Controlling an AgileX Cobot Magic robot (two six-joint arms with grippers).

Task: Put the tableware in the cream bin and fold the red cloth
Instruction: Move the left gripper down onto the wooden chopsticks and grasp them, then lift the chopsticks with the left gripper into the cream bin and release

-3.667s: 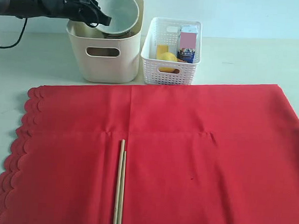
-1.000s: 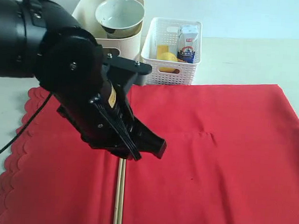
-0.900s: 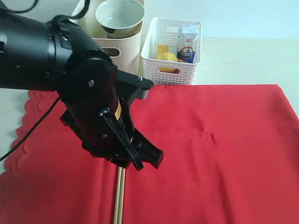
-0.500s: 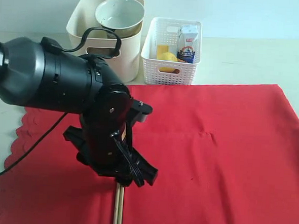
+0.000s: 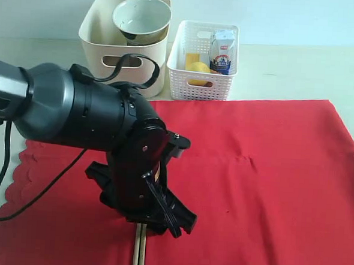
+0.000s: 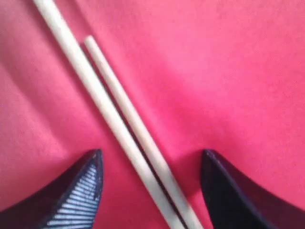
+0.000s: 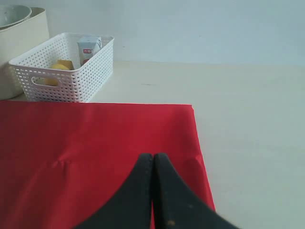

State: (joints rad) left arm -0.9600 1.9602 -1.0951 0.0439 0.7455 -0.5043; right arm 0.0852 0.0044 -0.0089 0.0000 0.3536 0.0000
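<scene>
Left gripper (image 6: 151, 164) is hovering low over the red cloth (image 5: 264, 174), its jaws standing spread wide. The pair of wooden chopsticks (image 6: 106, 110) is lying flat on the cloth, the two sticks side by side and close together, one end reaching further than the other. The pair is running straight through the gap between the jaws, and neither jaw is touching wood. In the exterior view the left arm is covering most of the pair, with only the near ends showing below it at the front edge of the cloth.

Right gripper (image 7: 153, 158) is hanging above the right-hand edge of the cloth, its jaws pressed together and holding nothing.

The cloth is lying spread open on the pale surface (image 5: 301, 68), its scalloped edge facing left. Behind it, the cream bin (image 5: 95, 49) is holding the white round bowl (image 5: 142, 13), which is sitting tilted near the rim. Just beside the bin, the white perforated basket (image 5: 200, 89) is holding a milk carton (image 5: 222, 51) and a lemon (image 5: 198, 68).
</scene>
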